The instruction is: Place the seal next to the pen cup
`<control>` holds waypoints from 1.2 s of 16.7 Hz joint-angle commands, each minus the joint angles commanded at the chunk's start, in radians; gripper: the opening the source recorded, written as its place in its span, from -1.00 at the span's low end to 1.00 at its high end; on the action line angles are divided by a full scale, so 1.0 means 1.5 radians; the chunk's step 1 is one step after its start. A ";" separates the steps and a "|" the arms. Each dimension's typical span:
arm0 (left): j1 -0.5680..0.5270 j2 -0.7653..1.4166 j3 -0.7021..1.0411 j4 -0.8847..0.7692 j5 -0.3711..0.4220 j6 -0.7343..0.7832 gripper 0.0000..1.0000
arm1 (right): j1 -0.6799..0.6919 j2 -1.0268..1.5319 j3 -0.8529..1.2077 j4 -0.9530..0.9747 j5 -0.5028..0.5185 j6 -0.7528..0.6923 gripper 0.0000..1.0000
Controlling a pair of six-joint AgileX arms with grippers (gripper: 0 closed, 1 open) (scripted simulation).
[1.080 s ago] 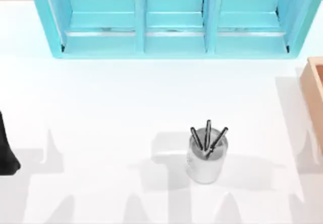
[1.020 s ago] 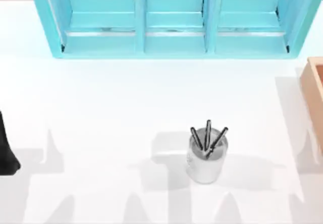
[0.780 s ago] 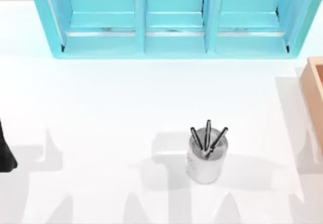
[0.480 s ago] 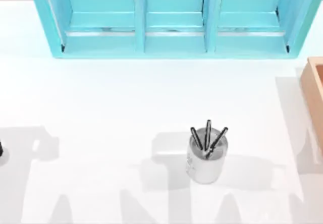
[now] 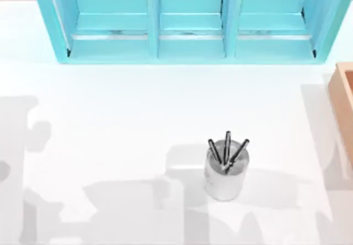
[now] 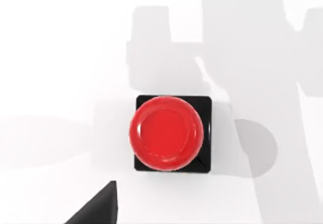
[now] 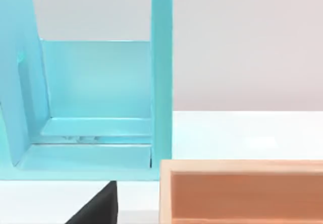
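Observation:
The pen cup [image 5: 225,173] is a silvery translucent cylinder holding three dark pens; it stands upright on the white table, right of centre toward the front. The seal [image 6: 169,133] appears in the left wrist view from straight above: a glossy red round knob on a black square base, resting on the table. My left gripper hovers over it without touching, and a black part of it [image 6: 98,206] juts in at the picture's edge. A black part of my right gripper [image 7: 98,206] appears in the right wrist view, facing the shelf and box.
A turquoise shelf unit [image 5: 187,21] with three open compartments spans the back of the table. A tan wooden box [image 5: 345,110] sits at the right edge, also close in the right wrist view as the box [image 7: 242,191]. Arm shadows lie over the front left of the table.
The black shape of my left arm at the top view's left edge slid out of the picture. Its shadows on the left side of the table spread and shifted.

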 joint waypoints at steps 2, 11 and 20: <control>0.018 0.109 0.091 -0.083 0.000 0.019 1.00 | 0.000 0.000 0.000 0.000 0.000 0.000 1.00; 0.063 0.380 0.331 -0.282 0.000 0.069 1.00 | 0.000 0.000 0.000 0.000 0.000 0.000 1.00; 0.062 0.397 0.267 -0.203 0.000 0.068 1.00 | 0.000 0.000 0.000 0.000 0.000 0.000 1.00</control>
